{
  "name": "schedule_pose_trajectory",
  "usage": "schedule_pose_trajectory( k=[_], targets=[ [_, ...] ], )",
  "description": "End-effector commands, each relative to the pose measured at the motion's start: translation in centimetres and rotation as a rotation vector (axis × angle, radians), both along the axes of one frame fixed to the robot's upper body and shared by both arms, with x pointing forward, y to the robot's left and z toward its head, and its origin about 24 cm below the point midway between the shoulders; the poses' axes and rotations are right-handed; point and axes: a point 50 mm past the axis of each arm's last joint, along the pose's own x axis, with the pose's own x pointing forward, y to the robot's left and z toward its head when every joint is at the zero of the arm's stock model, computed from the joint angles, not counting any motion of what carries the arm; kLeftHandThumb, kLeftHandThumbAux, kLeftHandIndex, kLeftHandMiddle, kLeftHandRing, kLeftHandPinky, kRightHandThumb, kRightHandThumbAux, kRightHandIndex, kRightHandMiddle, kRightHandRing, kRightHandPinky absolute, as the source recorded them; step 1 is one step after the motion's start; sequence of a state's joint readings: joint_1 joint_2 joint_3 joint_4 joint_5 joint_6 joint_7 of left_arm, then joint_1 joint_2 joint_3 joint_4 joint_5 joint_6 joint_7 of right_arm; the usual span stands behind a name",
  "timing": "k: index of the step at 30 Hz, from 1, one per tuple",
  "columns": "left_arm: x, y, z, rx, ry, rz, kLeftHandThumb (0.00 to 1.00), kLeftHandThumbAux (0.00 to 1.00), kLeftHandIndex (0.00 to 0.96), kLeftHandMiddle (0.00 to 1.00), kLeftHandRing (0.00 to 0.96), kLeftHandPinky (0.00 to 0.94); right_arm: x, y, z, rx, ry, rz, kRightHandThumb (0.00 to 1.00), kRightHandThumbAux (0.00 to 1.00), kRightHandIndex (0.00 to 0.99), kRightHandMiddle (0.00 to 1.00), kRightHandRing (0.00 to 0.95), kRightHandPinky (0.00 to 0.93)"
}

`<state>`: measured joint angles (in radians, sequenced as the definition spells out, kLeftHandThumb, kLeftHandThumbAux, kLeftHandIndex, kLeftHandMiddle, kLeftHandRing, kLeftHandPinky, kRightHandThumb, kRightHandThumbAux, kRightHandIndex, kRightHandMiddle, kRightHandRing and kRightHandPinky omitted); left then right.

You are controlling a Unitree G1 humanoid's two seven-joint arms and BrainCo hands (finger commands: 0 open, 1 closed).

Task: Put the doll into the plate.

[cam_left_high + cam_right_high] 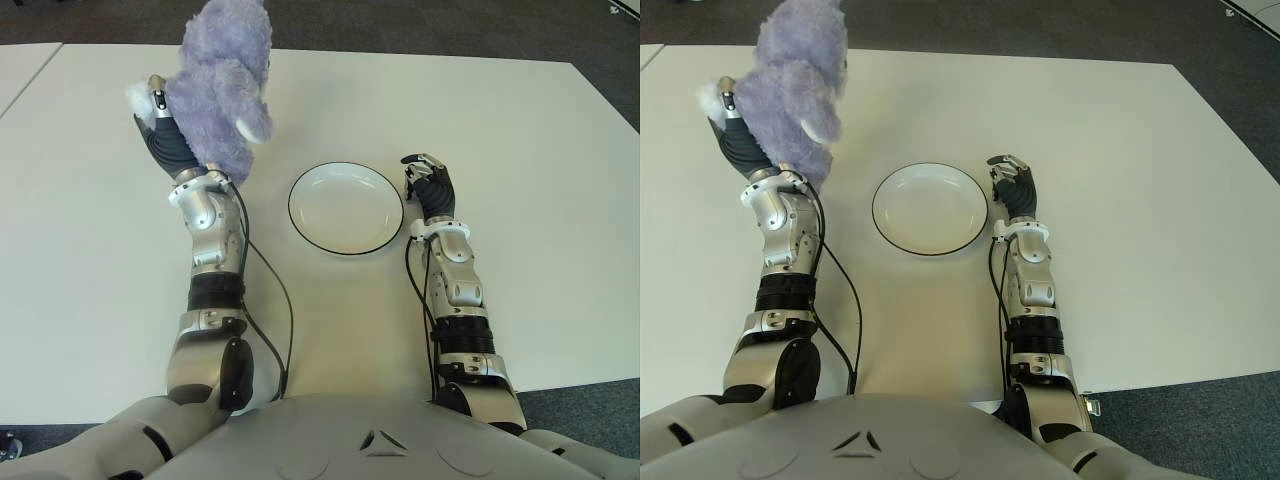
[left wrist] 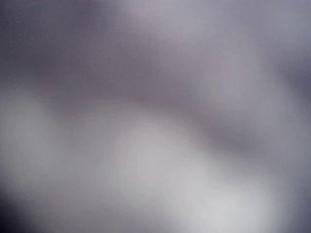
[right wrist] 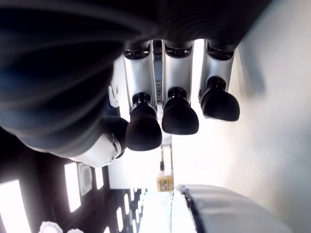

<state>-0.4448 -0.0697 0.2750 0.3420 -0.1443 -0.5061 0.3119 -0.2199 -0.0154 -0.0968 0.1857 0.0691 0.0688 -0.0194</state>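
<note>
Two hands show in the left eye view. The left hand [image 1: 160, 118] is raised on the far left, closed around a purple plush doll [image 1: 222, 85] that stands up out of its grasp, well clear of the white table [image 1: 520, 180]. The empty plate [image 1: 346, 208] lies to the right of that arm, and the right hand [image 1: 430, 182] shows just right of the plate's rim.

The right eye view gives the same layout: doll [image 1: 795, 85] aloft on the left, plate [image 1: 930, 208] in the middle.

The left wrist view is only a grey-purple blur, probably plush pressed against the lens, so the grip cannot be read there.

In the right wrist view the fingers [image 3: 180, 114] are loosely curled and hold nothing.

The doll looks light, soft and squashy, not fragile; a hold around its body suits it best, since the fur gives under pressure.
</note>
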Motion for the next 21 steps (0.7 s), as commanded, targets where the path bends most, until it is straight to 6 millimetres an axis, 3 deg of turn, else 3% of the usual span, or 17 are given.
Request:
schedule_pose_trajectory(
  k=[1, 7, 12, 21],
  targets=[
    [0.9, -0.6, 1.9, 0.13, -0.076, -0.001, 0.483, 0.779, 0.852, 0.914, 0.926, 0.907, -2.2, 0.0, -4.8, 0.048, 0.227, -0.017, 0.7, 0.722, 0.44, 0.814, 0.797, 0.789],
    [1.1, -0.6, 2.5, 0.22, -0.112, 0.005, 0.46, 0.786, 0.853, 0.913, 0.923, 0.902, -2.2, 0.1, -4.8, 0.051, 0.226, -0.018, 0.7, 0.722, 0.44, 0.813, 0.796, 0.788],
    [1.1, -0.9, 4.1, 0.473, -0.223, 0.007, 0.434, 0.79, 0.864, 0.917, 0.925, 0.903, -2.2, 0.2, -4.9, 0.05, 0.226, -0.014, 0.7, 0.722, 0.44, 0.818, 0.804, 0.801],
    [1.0, -1.6, 5.6, 0.78, -0.347, 0.08, 0.351, 0.796, 0.868, 0.912, 0.919, 0.891, -2.2, 0.3, -5.0, 0.041, 0.224, -0.01, 0.699, 0.722, 0.44, 0.819, 0.803, 0.801]
  ],
)
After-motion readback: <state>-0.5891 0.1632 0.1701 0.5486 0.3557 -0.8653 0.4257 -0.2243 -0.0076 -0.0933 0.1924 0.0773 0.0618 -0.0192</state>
